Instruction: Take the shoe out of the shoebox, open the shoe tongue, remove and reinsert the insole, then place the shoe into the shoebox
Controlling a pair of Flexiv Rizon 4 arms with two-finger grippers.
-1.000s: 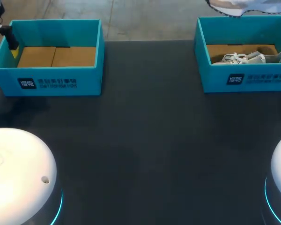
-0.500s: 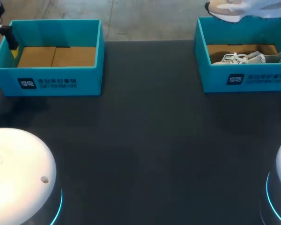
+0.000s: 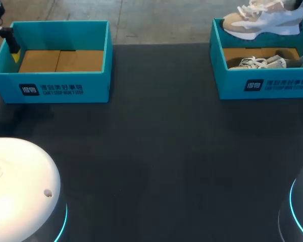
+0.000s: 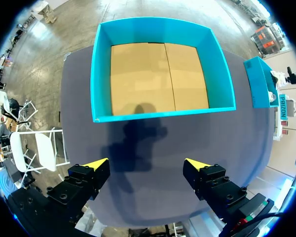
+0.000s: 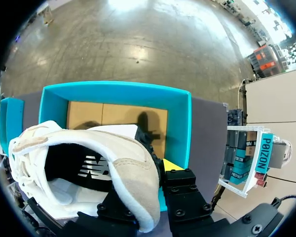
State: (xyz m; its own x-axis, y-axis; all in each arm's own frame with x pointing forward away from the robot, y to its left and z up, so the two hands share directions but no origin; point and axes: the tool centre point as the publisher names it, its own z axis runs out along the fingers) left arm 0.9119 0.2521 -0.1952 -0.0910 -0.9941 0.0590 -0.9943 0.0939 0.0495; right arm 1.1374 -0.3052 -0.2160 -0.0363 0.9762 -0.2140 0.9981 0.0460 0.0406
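Well, the right hand (image 5: pixel 155 170) is clenched on the heel of a white and tan shoe (image 3: pixel 262 22). One yellow finger shows outside the heel. The other finger is hidden inside the shoe. The shoe is up in the air, just above the back wall of the blue shoebox (image 3: pixel 265 85), and it does not touch it. Its toe is over the end of the shoebox that is nearer the middle of the dark counter (image 3: pixel 156 151). A second shoe (image 3: pixel 265 62), pale with white laces, lies inside the shoebox on its brown floor. Another blue box (image 3: pixel 55 83) sits on the counter, well apart from the shoebox, and its brown floor shows. The left hand (image 4: pixel 145 164) is released, with its two yellow fingers wide apart. It hangs above the counter, just in front of that other box.
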